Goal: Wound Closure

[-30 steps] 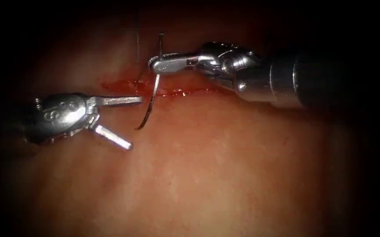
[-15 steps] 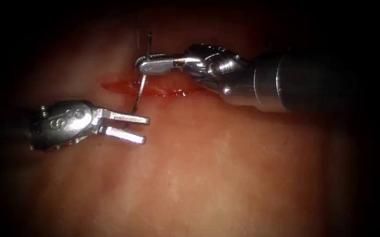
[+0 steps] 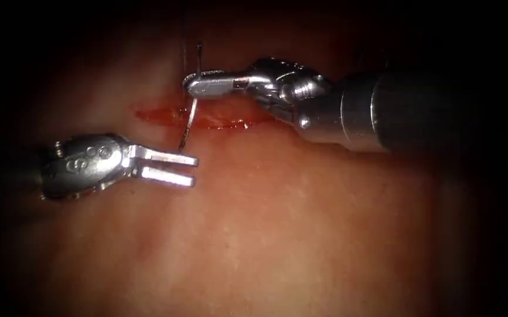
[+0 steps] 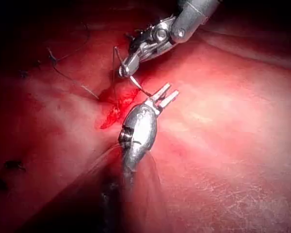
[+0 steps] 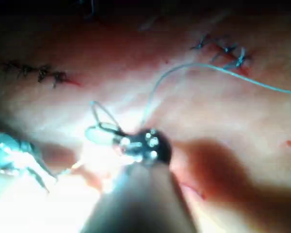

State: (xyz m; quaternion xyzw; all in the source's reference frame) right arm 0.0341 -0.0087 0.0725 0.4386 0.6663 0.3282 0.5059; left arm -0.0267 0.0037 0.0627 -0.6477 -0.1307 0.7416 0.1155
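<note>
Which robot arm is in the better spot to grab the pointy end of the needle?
Probably the left. The left tool has its jaws open and empty right beside the needle tip, just below the cut. The right tool is already shut on the needle's upper part.

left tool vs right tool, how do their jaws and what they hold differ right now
The left tool has its jaws apart and holds nothing; the right tool is shut on the needle, near its blunt end. The left tool sits below the cut, the right one above it. Both are needle drivers.
</note>
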